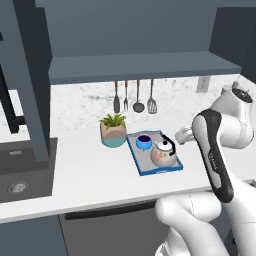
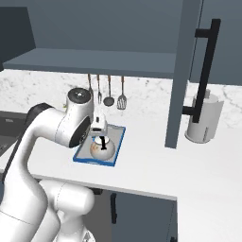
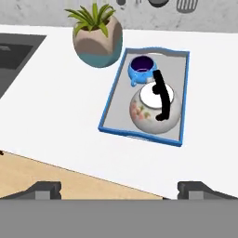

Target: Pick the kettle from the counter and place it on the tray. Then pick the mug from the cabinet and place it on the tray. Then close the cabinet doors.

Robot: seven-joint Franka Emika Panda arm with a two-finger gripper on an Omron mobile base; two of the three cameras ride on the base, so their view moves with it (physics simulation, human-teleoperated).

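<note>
**Tray loaded, doors waiting: my swing upward is the risk**

I am hovering my gripper point(image 3: 119, 188) above the counter point(image 1: 90, 175), jaws spread wide and carrying nothing. The kettle point(image 1: 163, 153) and the mug point(image 1: 144, 142) are both sitting inside the tray point(image 3: 183, 100), the mug at the tray's wall-side end, touching or nearly touching the kettle. The cabinet doors point(image 2: 182, 71) are standing open above the tray. As I see it, turning toward the door handle point(image 2: 204, 71) could be sweeping my arm low over the tray, clipping the kettle's arched handle or knocking the plant pot point(image 1: 113, 132) just beside the tray.
</note>
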